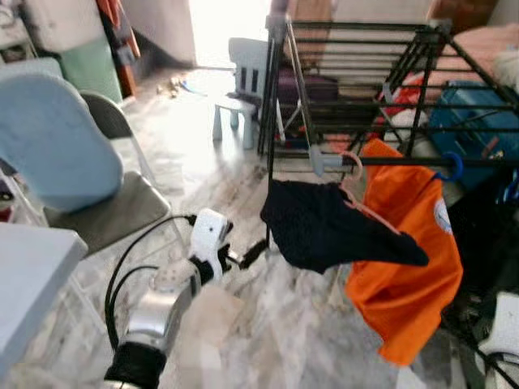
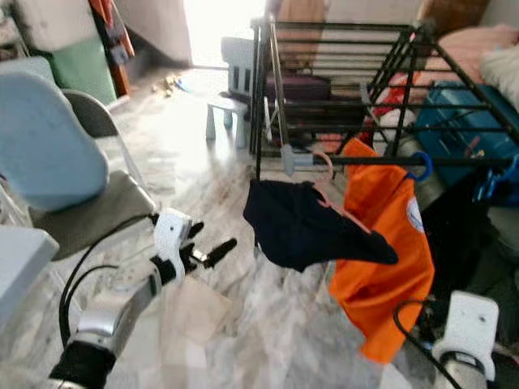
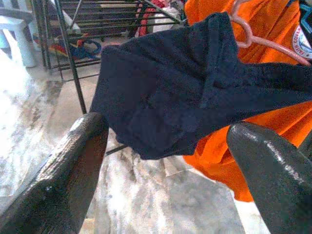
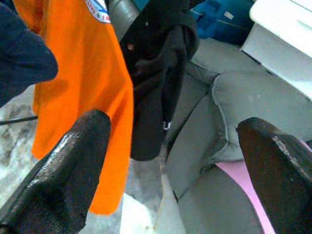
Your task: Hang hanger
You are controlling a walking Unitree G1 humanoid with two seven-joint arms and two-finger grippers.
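A pink hanger (image 1: 355, 180) carrying a dark navy garment (image 1: 328, 227) hangs by its hook on the front bar of the black drying rack (image 1: 357, 89). Behind it an orange shirt (image 1: 409, 251) hangs on a blue hanger (image 1: 450, 168). My left gripper (image 1: 247, 256) is open, a short way to the left of the navy garment and level with its lower edge, holding nothing. In the left wrist view the navy garment (image 3: 195, 87) lies just beyond the spread fingers (image 3: 63, 170). My right gripper (image 4: 170, 165) is open, low at the right, facing the orange shirt (image 4: 83, 87) and grey cushions.
A grey folding chair with a light blue cushion (image 1: 57, 146) stands at the left, beside a white table edge (image 1: 32, 275). A small white stool (image 1: 231, 113) sits beyond the rack. A blue suitcase (image 1: 478, 121) and black clothes lie at the right. The marble floor (image 1: 308, 324) is open below.
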